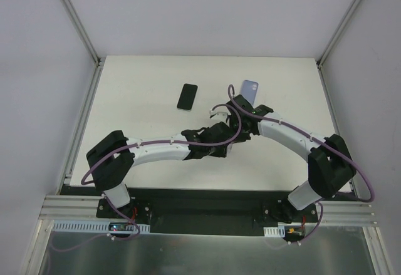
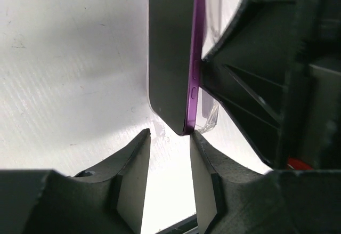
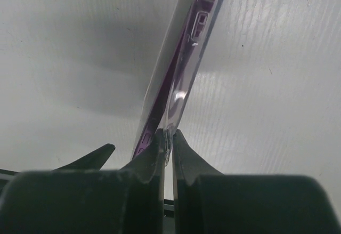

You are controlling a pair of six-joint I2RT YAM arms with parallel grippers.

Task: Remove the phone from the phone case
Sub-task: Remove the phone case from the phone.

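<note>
The white surface point(image 1: 144, 87) fills the middle of the top view, with pale walls point(image 1: 200, 12) and metal frame posts around it. The left arm point(image 1: 156, 153) and the right arm point(image 1: 288, 134) bend in from the near edge. They meet over the centre, and their dark wrists crowd together and hide the surface below them. A purple cable point(image 1: 150, 142) runs along each arm.

The right hand point(image 3: 168, 134) is pressed together, pinching the lip of the clear phone case point(image 3: 184, 87). It holds the case on edge above the surface, tilted away from the fingers. The purple phone point(image 2: 168, 47) sits in that case with its dark face turned to the left in the left wrist view. At the lower corner the clear shell stands off from the purple side rail. The rest of the phone looks seated in the case.

The left hand point(image 2: 169, 134) is spread, with one fingertip on each side of the phone's lower corner. The fingertip on the rail side is nearly touching. The other is apart from the dark face, so nothing is clamped. The black body of the right hand sits hard against the phone's rail side, right beside the left fingers.

A second, black phone point(image 1: 187, 96) lies flat on the surface, beyond the hands and to their left, apart from both.
</note>
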